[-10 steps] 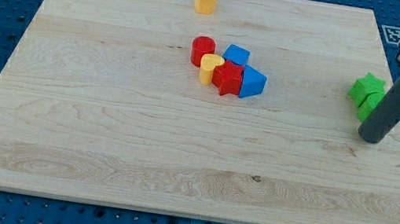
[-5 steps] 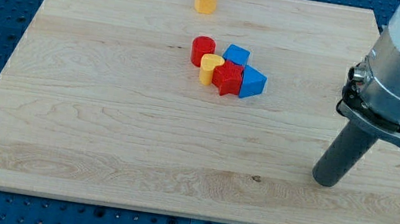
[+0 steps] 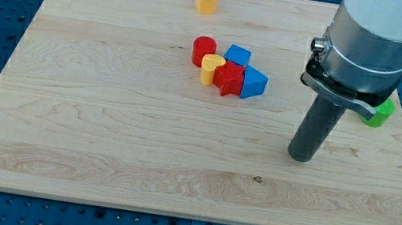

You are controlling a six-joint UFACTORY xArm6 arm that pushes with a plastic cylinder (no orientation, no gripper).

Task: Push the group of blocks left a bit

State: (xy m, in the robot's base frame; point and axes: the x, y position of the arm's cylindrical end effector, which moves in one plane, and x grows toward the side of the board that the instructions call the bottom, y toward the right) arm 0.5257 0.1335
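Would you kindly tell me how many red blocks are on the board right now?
2. A red cylinder sits at the cluster's upper left; another red block sits at its lower middle, between the yellow heart and a blue block. None seems hidden.

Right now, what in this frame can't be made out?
- Green block, camera view: mostly hidden behind the arm, so its shape and count are unclear.
- Red block in the cluster: shape too small to tell.
- Arm above its collar: cut off by the view's top.
- My tip shows, at the cluster's right, apart from it.
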